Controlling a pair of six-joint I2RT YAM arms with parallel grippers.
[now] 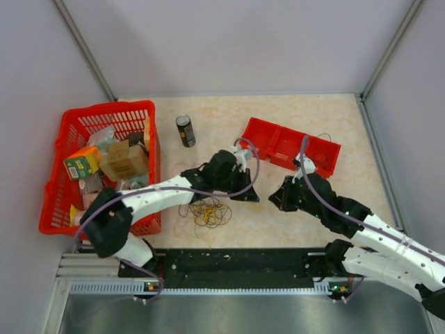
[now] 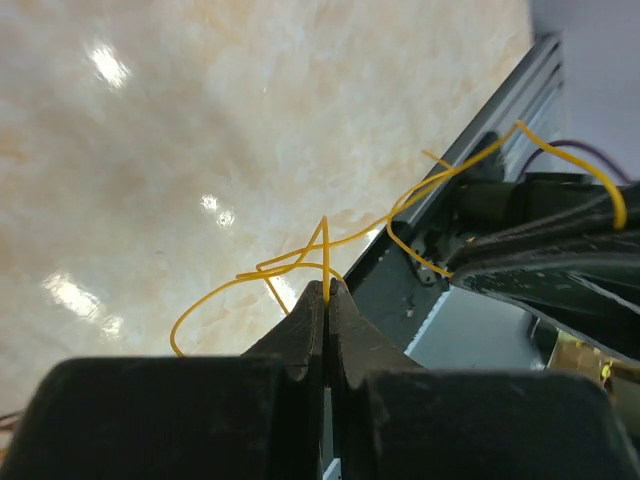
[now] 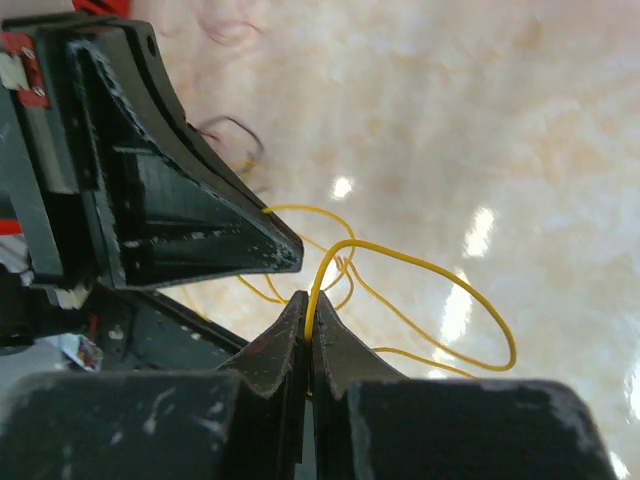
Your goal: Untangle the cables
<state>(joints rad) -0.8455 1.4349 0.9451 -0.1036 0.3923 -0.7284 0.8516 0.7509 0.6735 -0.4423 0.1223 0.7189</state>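
Freeing one strand is judged in hand: a yellow wire is clamped by the left gripper and the right gripper, just nearward of the red tray. The other cables lie nearward and left of it (apparently tangled). Opening both grippers is called for next.

Red basket of boxes at the table's left edge; dark can upright near the far edge; red tray far right.

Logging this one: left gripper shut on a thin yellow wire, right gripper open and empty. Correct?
Not quite: the right gripper is also shut, pinching thin yellow wire, as the right wrist view shows. The left gripper is shut on such wire, as stated.
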